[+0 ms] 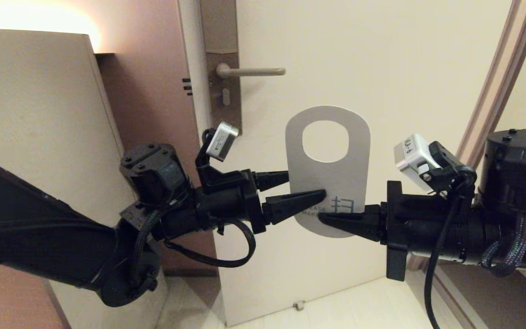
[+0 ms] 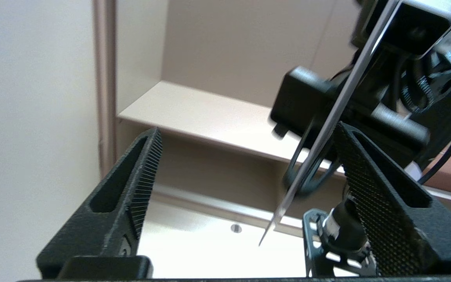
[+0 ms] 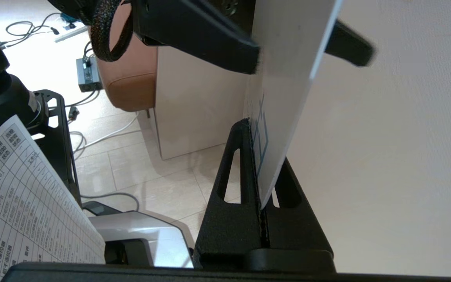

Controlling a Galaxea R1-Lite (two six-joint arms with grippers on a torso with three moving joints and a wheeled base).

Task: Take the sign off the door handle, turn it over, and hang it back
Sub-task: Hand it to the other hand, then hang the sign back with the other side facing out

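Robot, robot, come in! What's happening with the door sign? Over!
Right pincer shut on sign, grey side facing out. Left pincer open, straddling its edge. Door handle bare above, nothing in the way.

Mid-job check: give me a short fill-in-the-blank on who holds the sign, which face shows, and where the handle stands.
1. The sign is clamped at its lower edge by the ____ gripper.
2. The left gripper has its jaws ____, one on each side of the sign.
3. In the head view, the face of the sign turned toward the camera is ____ in colour.
4. The door handle has ____ hanging on it.

Missing words: right; open; grey; nothing
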